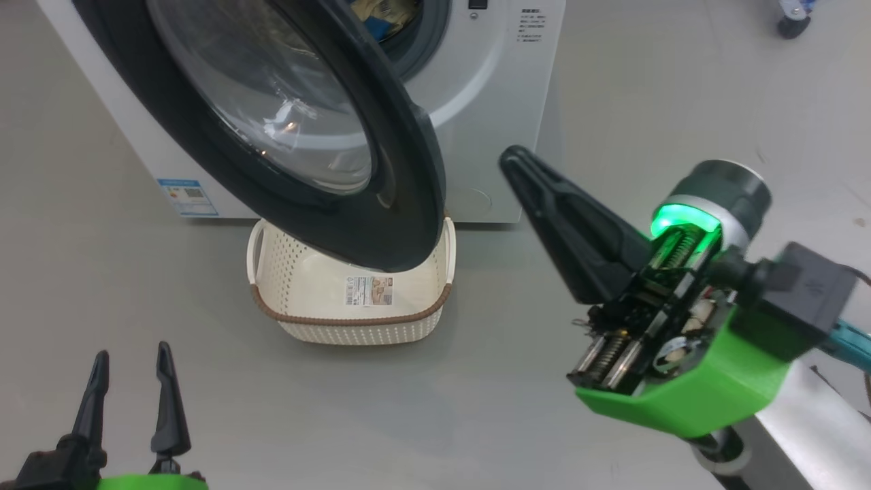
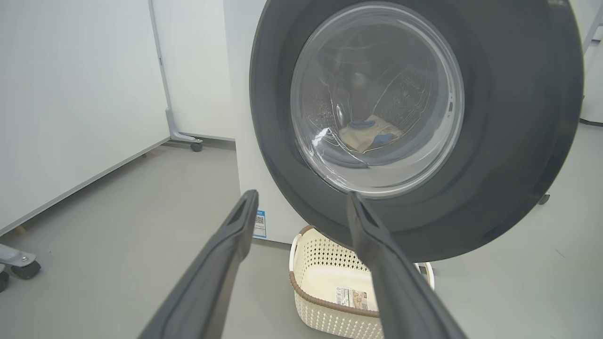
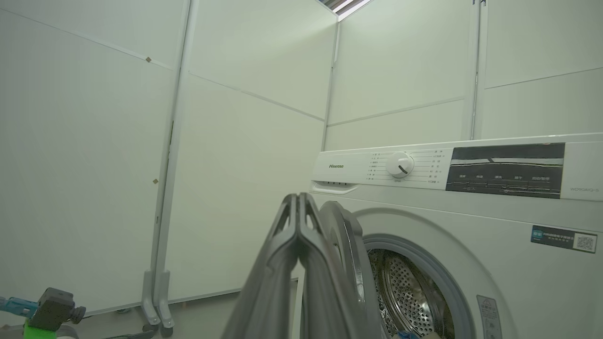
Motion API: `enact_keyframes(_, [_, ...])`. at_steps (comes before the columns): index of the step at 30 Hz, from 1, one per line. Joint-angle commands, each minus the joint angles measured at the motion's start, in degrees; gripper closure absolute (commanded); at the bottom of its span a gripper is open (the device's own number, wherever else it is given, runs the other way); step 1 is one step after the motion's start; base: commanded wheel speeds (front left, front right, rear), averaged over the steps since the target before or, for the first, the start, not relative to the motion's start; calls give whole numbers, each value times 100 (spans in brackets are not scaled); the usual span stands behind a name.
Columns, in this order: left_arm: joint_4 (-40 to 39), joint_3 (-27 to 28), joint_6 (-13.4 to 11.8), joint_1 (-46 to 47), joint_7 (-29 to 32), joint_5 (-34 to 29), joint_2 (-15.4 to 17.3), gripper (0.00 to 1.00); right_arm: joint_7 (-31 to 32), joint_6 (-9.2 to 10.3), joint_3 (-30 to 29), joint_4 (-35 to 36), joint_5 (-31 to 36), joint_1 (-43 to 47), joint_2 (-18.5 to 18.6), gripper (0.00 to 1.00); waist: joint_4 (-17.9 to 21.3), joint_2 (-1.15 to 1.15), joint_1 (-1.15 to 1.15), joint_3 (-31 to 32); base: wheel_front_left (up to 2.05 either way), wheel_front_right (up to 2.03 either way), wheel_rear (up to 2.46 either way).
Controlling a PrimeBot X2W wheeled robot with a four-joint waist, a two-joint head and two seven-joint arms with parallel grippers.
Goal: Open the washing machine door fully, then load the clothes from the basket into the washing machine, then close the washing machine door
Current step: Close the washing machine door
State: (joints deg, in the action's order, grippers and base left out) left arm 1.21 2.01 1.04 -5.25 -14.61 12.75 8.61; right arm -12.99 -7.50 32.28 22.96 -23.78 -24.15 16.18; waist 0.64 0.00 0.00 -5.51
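Note:
The washing machine (image 1: 490,102) stands at the top of the head view with its door (image 1: 408,170) swung out over the basket (image 1: 354,333). The basket's floor is bare except for a label sticker. Cream and blue clothes (image 1: 381,20) lie inside the drum and show through the door glass in the left wrist view (image 2: 367,134). My right gripper (image 1: 514,160) is shut on nothing, its tip a short way right of the door's free edge. The right wrist view has the shut gripper (image 3: 297,197) just left of the door's edge (image 3: 351,245). My left gripper (image 1: 133,354) hangs open low at the left, away from the basket (image 2: 325,306).
White partition panels (image 2: 70,94) on wheeled feet (image 2: 26,269) stand to the left of the washer and behind it. A caster (image 1: 793,24) sits at the far right on the grey floor. Bare grey floor lies under my right arm.

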Motion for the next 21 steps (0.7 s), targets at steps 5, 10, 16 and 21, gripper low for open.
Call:
enact_keyframes(5, [-127,187,98,396,-39,-78,-90,0,190,1,596,-176,-178,-391,-156,100,-367,0,0,-205,0,0,0])
enact_keyframes(10, [-103,139,187,575,-39,-117,-254,0,244,1,1109,-649,-354,-463,-211,100,-629,0,0,-477,0,0,0])
enact_keyframes(16, [-62,79,272,843,-39,-147,-416,0,226,1,1596,-1199,-484,-525,-166,100,-894,0,0,-876,0,0,0])
enact_keyframes(21, [-25,47,335,1084,-39,-135,-519,0,147,1,1521,-1603,-505,-556,-46,100,-1080,0,0,-1217,0,0,0])
